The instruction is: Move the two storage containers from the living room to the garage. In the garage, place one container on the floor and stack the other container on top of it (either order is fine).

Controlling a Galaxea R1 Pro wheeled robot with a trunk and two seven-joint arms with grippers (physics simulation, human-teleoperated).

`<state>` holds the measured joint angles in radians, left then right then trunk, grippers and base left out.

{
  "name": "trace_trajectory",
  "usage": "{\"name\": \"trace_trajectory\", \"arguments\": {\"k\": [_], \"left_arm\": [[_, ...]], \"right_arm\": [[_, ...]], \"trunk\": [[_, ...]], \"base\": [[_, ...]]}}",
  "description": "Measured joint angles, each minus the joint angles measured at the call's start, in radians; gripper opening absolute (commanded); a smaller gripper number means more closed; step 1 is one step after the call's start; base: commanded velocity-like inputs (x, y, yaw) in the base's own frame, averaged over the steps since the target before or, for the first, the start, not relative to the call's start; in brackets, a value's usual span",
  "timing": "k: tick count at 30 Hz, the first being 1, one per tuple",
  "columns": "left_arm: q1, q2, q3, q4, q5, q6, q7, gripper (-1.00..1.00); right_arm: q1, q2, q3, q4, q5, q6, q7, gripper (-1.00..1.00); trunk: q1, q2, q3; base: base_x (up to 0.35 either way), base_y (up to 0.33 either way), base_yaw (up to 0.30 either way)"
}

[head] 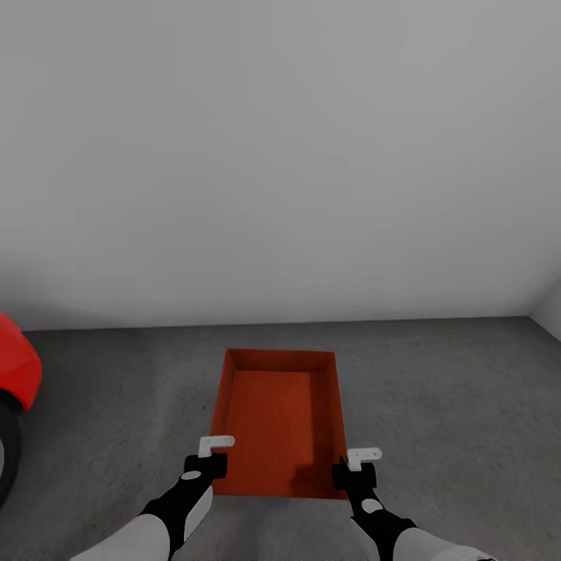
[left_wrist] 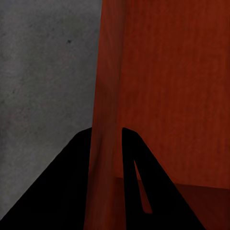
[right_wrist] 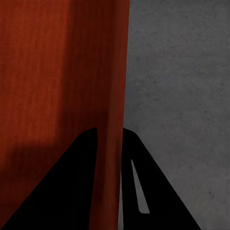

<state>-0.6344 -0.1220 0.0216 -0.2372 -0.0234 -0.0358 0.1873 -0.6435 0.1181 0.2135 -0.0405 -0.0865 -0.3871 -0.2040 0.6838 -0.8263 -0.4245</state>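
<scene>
One orange-red storage container [head: 280, 421], shallow and open, lies lengthwise ahead of me over the dark grey garage floor [head: 452, 389]. My left gripper [head: 213, 466] is shut on the container's left side wall [left_wrist: 108, 86] near its near corner, one finger on each face of the thin wall. At the opposite near corner my right gripper [head: 352, 471] is shut on the right side wall [right_wrist: 115, 72] in the same way. I cannot tell whether the container rests on the floor or hangs just above it.
A shiny red car [head: 15, 366] with a dark wheel [head: 6, 460] sits at the left edge. A plain white-grey wall [head: 280, 156] rises a short way behind the container. Bare floor spreads to the right.
</scene>
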Motion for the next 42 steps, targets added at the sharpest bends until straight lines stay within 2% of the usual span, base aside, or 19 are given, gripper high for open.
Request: {"name": "trace_trajectory", "arguments": {"k": [9, 29, 42], "left_arm": [[-0.001, 0.000, 0.000, 0.000, -0.001, 0.000, 0.000, -1.00], [0.000, 0.000, -0.001, 0.000, 0.000, 0.000, 0.000, -1.00], [0.000, 0.000, -0.001, -0.001, -0.001, 0.000, 0.000, -1.00]], "right_arm": [[0.000, 0.000, 0.000, 0.000, -0.001, -0.001, 0.000, -1.00], [0.000, 0.000, 0.000, 0.000, 0.000, 0.000, 0.000, -1.00], [0.000, 0.000, 0.000, 0.000, -0.001, -0.001, 0.000, -1.00]], "trunk": [[0.000, 0.000, -0.002], [0.000, 0.000, -0.002], [0.000, 0.000, -0.002]], "base": [[0.085, 0.000, 0.000], [0.288, 0.000, 0.000], [0.027, 0.000, 0.000]]}}
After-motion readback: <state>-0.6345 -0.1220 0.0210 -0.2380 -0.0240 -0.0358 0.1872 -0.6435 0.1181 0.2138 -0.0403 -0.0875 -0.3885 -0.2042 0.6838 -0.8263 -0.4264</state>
